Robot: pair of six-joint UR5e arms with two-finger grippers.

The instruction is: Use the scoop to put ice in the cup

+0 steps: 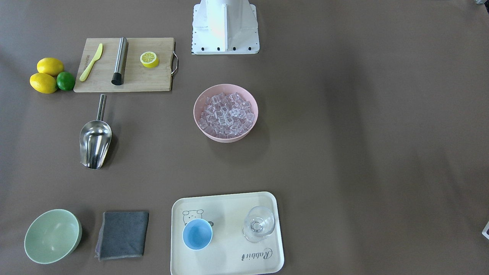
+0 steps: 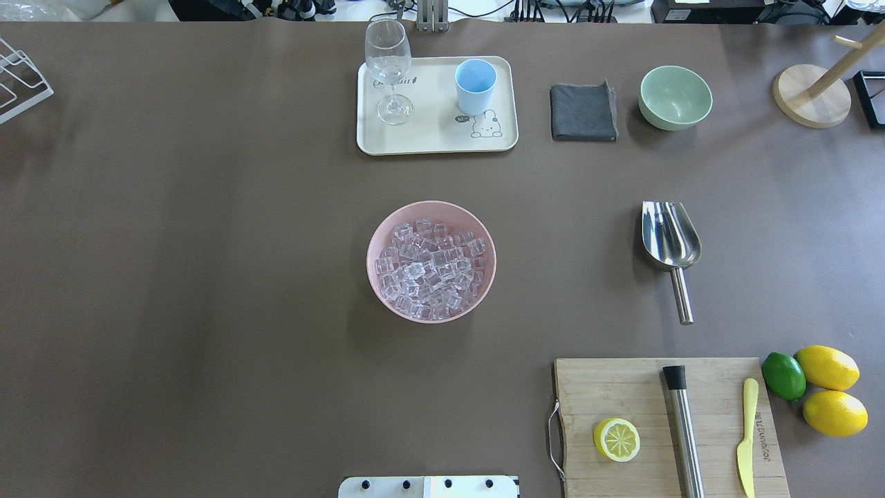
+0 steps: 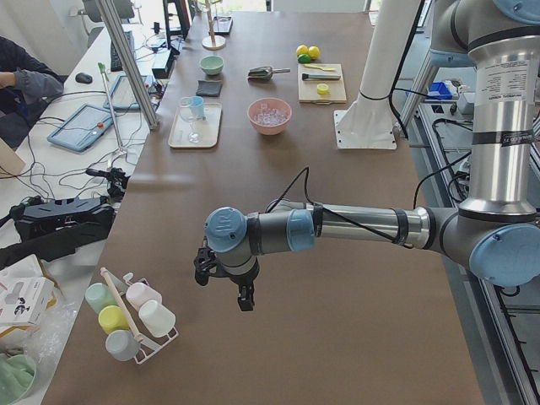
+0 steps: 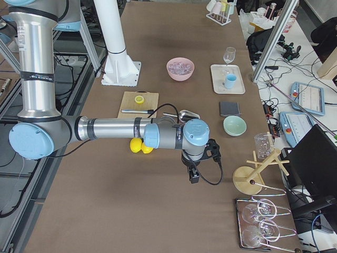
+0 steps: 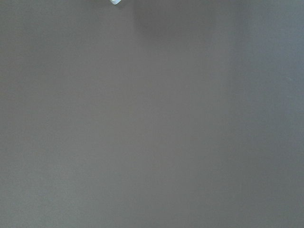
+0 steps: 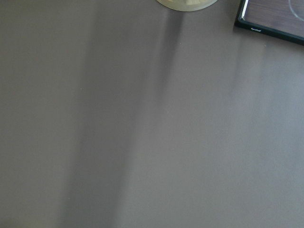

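While both arms reach out low over the brown table (image 2: 207,242), we take the pink bowl (image 2: 431,209) at its middle as our mark. It holds the ice (image 2: 431,270), a heap of clear cubes filling it nearly to the rim. Beyond the bowl, on the side away from the robot, we see a cream tray (image 2: 435,135) with the light-blue cup (image 2: 475,86) standing upright and empty on it, a clear glass (image 2: 388,69) beside the cup. To the robot's right of the bowl, well apart from it, the scoop (image 2: 669,242) lies on the table with its trough up and its handle pointing back toward the robot; nothing touches it. Nearer the robot than the scoop, also right of the bowl, lies a wooden cutting board (image 2: 622,387). The left gripper (image 3: 243,297) hangs far to the bowl's left and the right gripper (image 4: 192,175) far to its right, past the scoop. We cannot tell how the fingers of either one are set, and neither carries anything that we can make out.
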